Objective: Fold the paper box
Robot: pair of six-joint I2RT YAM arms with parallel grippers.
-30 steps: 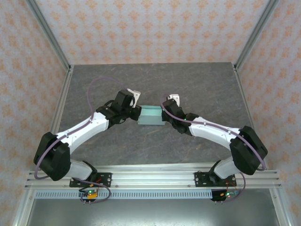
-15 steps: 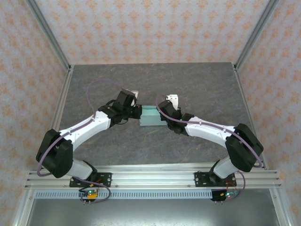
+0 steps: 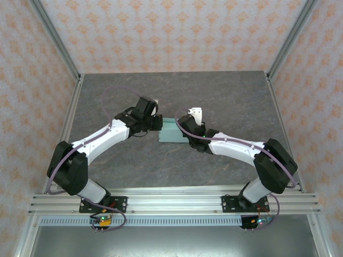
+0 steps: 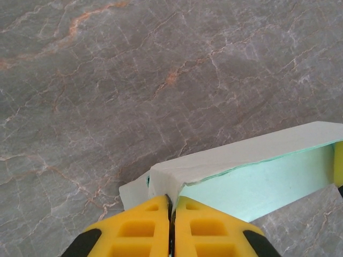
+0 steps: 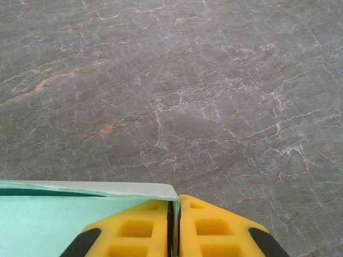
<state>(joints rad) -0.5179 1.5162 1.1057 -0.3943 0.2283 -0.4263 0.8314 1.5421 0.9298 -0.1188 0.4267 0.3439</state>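
Surveying the grey marbled table [image 3: 225, 91], we find the paper box [image 3: 171, 132] lying near its centre, between the two arms, formed into a mint-green rectangle with standing walls. Its long axis runs left to right, one end toward each gripper. We judge the end flaps are being tucked. The left gripper [image 4: 171, 202] and right gripper [image 5: 175, 203] both have fingers pressed together, tips against the box ends; whether card is nipped we cannot tell. The next move calls for gentle inward pressure without crushing the card.
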